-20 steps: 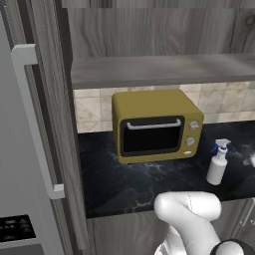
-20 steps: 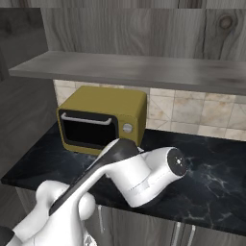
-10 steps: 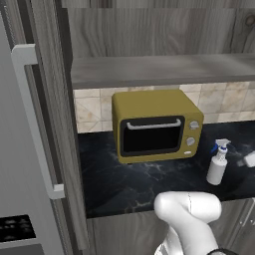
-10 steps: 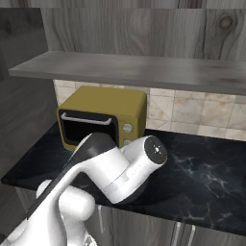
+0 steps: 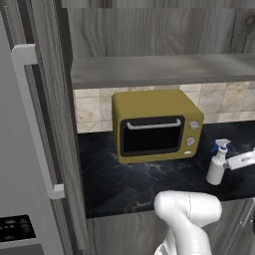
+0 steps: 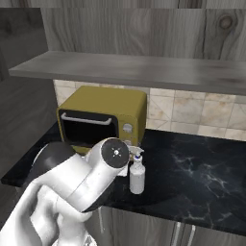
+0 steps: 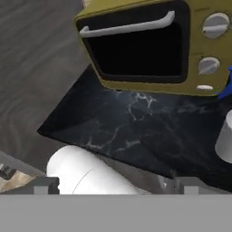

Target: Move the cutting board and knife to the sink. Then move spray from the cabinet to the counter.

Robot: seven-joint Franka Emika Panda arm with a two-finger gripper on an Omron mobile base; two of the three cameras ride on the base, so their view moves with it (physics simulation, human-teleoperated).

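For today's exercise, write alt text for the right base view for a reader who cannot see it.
A white spray bottle stands upright on the black counter, beside a yellow oven. A grey cabinet shelf runs above, and the robot's white arm rises at lower left.

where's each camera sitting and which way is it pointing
Left base view: behind the arm on its left, facing the yellow oven, the spray and the counter; white arm at lower right.
Right base view: behind on its right, same oven, spray, counter; arm at lower left.
Hand view: on the hand, tilted, looking at oven front and counter; fingers at the bottom.
All three share the oven.
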